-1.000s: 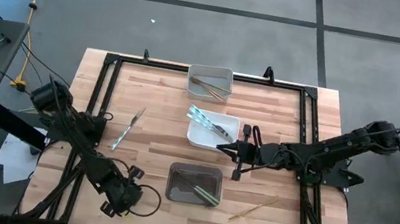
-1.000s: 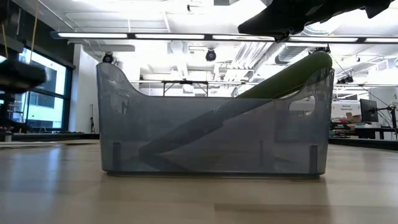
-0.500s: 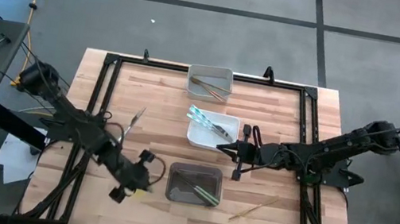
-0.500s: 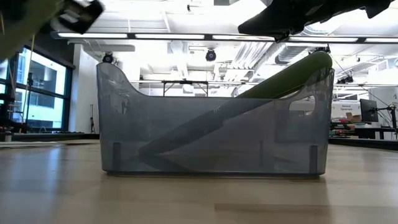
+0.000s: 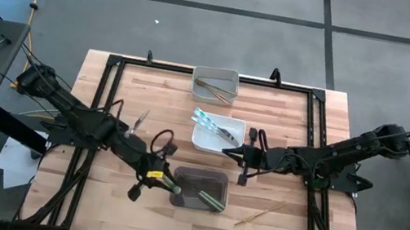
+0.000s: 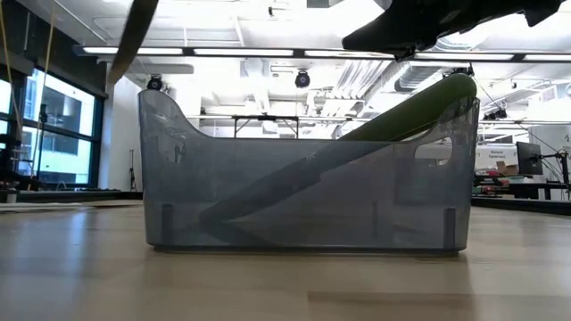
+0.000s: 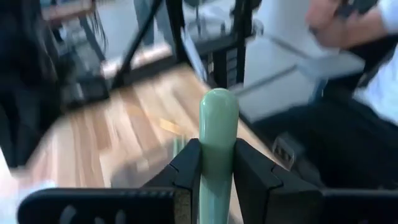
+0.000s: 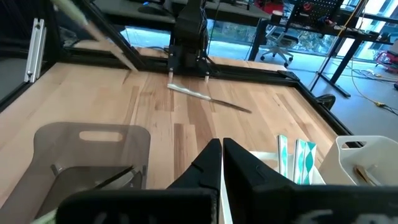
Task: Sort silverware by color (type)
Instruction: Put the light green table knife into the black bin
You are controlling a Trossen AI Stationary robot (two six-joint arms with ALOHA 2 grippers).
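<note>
wooden table [image 5: 151,90] with black frame, grey floor around it. left gripper [image 7: 214,163], clamped on a green-handled piece [image 7: 217,130], sits at the dark bin's [image 5: 199,190] left edge. right gripper [image 8: 221,155], fingers together, waits beside the white bin [image 5: 205,138]. desks and office chairs fill the room beyond.

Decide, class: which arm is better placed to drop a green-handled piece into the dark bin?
Left. The left gripper already grips a green-handled utensil at the dark bin's edge; the right gripper, shut and empty, hovers by the white bin.
</note>
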